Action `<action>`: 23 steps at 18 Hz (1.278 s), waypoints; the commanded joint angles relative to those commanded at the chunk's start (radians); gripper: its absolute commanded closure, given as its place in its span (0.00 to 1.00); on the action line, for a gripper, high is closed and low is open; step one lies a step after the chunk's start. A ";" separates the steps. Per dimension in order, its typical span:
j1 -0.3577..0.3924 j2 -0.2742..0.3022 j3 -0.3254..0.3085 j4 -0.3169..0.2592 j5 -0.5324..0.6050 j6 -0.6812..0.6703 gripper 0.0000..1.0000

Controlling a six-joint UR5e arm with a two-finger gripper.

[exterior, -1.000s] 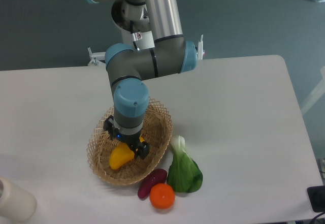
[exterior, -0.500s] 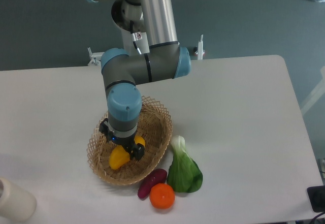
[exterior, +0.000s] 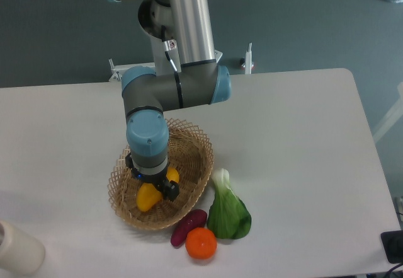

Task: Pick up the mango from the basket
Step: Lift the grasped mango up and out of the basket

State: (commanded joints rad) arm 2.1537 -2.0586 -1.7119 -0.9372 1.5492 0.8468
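Two fingers (exterior: 170, 190) straddle the mango (exterior: 148, 196), though the wrist hides whether they grip it, so I cannot tell; the gripper (exterior: 157, 186) is down in the basket (exterior: 195, 164), where the mango lies; just beside its rim lie an eggplant (exterior: 189, 226), an orange (exterior: 201, 243) and a bok choy (exterior: 228, 212) on the table (exterior: 296, 139).

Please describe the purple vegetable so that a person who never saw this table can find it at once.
Start at the woven basket under the robot arm, near the front of the white table. Just outside its front rim lies the purple vegetable, small and long, beside a round orange fruit and a leafy green vegetable. Only it is dark purple.
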 joint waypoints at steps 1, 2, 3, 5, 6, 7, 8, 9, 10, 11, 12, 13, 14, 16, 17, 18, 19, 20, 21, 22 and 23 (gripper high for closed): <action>0.000 0.005 0.002 -0.002 0.002 0.002 0.68; 0.000 0.012 0.005 -0.003 0.002 0.002 0.68; 0.000 0.021 0.008 -0.006 0.002 0.002 0.68; 0.002 0.029 0.011 -0.011 0.000 0.006 0.69; 0.005 0.037 0.011 -0.011 0.000 0.009 0.69; 0.009 0.051 0.012 -0.014 -0.001 0.014 0.69; 0.017 0.063 0.012 -0.015 0.000 0.017 0.69; 0.031 0.077 0.011 -0.017 0.000 0.017 0.69; 0.043 0.089 0.008 -0.017 0.000 0.020 0.69; 0.052 0.098 0.008 -0.015 0.000 0.023 0.67; 0.066 0.107 0.009 -0.011 0.000 0.023 0.66; 0.083 0.117 0.011 -0.011 0.000 0.023 0.66; 0.103 0.126 0.011 -0.009 -0.001 0.023 0.66; 0.133 0.153 0.012 -0.009 -0.001 0.034 0.66; 0.146 0.160 0.012 -0.011 0.000 0.066 0.66; 0.158 0.161 0.012 -0.015 0.000 0.102 0.66; 0.169 0.161 0.009 -0.017 0.000 0.133 0.66; 0.178 0.161 0.009 -0.018 0.002 0.153 0.65; 0.196 0.163 0.009 -0.018 0.002 0.166 0.64; 0.215 0.166 0.009 -0.018 0.000 0.181 0.63; 0.228 0.176 0.008 -0.020 0.002 0.202 0.63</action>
State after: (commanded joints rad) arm 2.3821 -1.8823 -1.7042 -0.9572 1.5508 1.0490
